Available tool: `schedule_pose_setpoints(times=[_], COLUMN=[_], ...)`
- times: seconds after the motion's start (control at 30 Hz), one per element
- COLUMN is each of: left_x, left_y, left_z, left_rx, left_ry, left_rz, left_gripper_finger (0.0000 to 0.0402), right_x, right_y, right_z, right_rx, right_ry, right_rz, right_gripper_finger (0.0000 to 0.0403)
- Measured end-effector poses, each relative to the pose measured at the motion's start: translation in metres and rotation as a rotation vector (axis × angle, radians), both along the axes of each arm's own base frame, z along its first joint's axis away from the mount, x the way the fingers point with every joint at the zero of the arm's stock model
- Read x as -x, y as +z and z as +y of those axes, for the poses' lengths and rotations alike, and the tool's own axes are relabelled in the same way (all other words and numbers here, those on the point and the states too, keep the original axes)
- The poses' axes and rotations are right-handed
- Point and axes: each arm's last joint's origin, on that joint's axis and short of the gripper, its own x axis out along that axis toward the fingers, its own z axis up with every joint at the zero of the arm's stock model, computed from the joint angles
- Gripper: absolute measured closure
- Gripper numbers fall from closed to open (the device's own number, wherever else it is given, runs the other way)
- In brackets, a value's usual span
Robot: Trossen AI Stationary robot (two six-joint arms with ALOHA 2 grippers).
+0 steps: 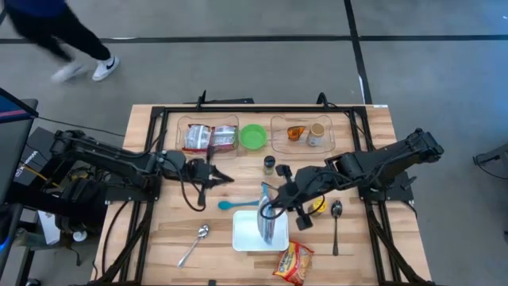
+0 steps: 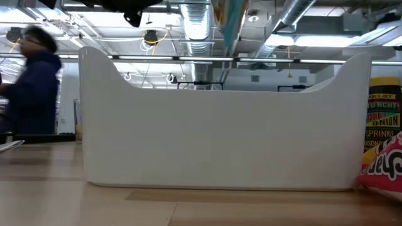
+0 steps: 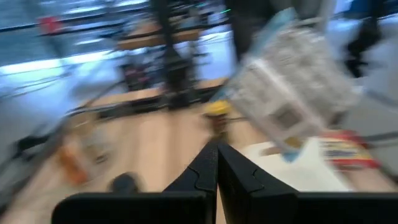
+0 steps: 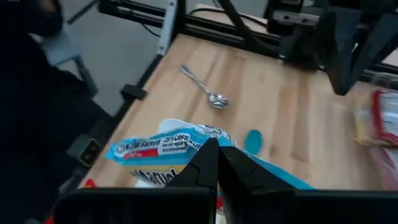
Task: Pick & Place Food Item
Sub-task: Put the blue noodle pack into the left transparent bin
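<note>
Right gripper (image 1: 271,211), arm stretched inward, pinches what looks like a ramen packet (image 1: 268,225) above the white tray (image 1: 244,235); left gripper (image 1: 213,178) hovers beyond the tray, fingers closed on nothing.

Blue-white noodle packet (image 1: 270,221) upright above white bin (image 1: 244,236)

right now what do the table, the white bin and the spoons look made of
Table: pale wood, visible plank seams and grain. White bin: probably plastic, smooth matte walls. Spoons: likely metal, silvery and shiny.
</note>
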Motion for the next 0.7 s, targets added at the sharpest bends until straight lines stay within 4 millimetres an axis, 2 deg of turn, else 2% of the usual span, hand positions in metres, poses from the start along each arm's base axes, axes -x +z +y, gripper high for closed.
schedule_pose_setpoints(times=[0.13,0.43,0.7], left_x=[-0.009,-0.031,-0.041], left_y=[-0.003,-0.020,-0.022], left_z=[0.001,0.015,0.023], left_rx=[0.017,0.014,0.044], left_ry=[-0.100,-0.054,-0.242], left_rz=[-0.018,-0.021,-0.080], left_gripper_finger=[0.0402,0.0400,0.0382], right_x=[-0.001,-0.002,-0.003], right_y=[0.002,0.005,0.005], right_z=[0.001,0.003,0.003], right_rx=[-0.029,-0.013,-0.003], right_ry=[0.031,0.109,0.121], right_rz=[-0.015,-0.065,-0.071], right_gripper_finger=[0.0403,0.0403,0.0403])
